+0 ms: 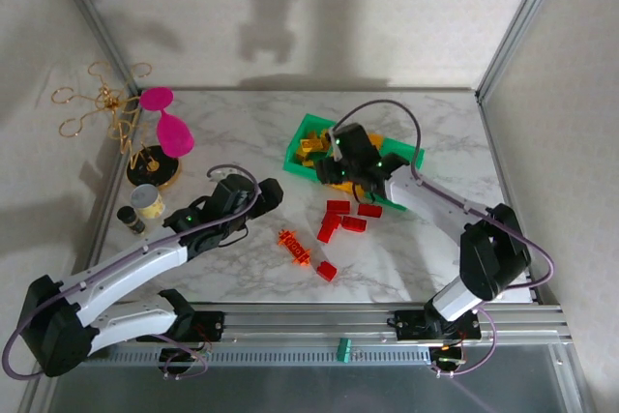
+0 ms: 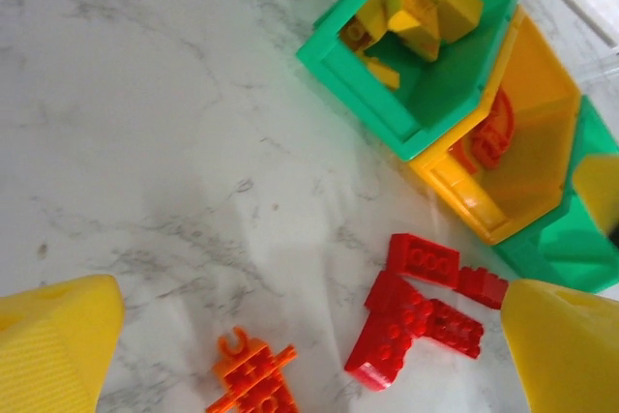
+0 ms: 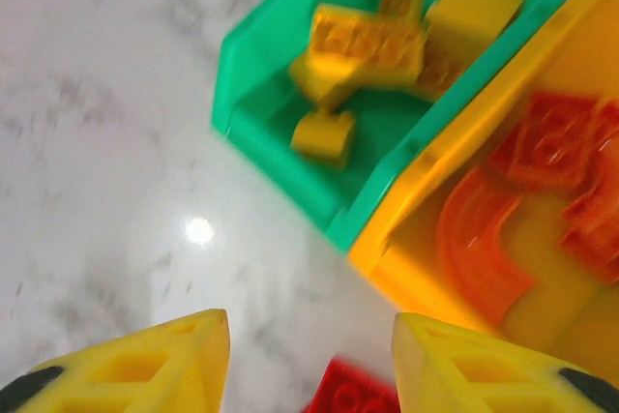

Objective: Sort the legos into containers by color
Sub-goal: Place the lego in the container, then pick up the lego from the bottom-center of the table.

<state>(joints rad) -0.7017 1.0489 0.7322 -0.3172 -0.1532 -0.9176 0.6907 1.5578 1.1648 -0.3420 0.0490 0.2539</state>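
**Sorting Partly Done: Reds and One Orange Outstanding**

The marble table (image 1: 242, 132) carries all work items. The right gripper (image 1: 336, 175) hovers at centre frame in the top view, over the near edge of the containers (image 1: 295, 154). Its wrist view shows the fingers (image 3: 145, 365) spread with nothing between them. The left gripper (image 2: 309, 336), left of centre in the top view, is likewise spread and empty.

In the left wrist view, upper right, the first green bin (image 2: 353, 94) holds yellow legos (image 2: 416, 12). The yellow-orange bin (image 2: 542, 142) beside it holds orange legos (image 2: 493, 128). The visible part of the second green bin (image 2: 571, 249) shows no brick.

Outstanding, by judgement:
- a cluster of red legos (image 1: 343, 220) on the table just below the bins
- one orange brick (image 1: 295, 247) at lower centre
- a lone red brick (image 1: 327, 271) near it
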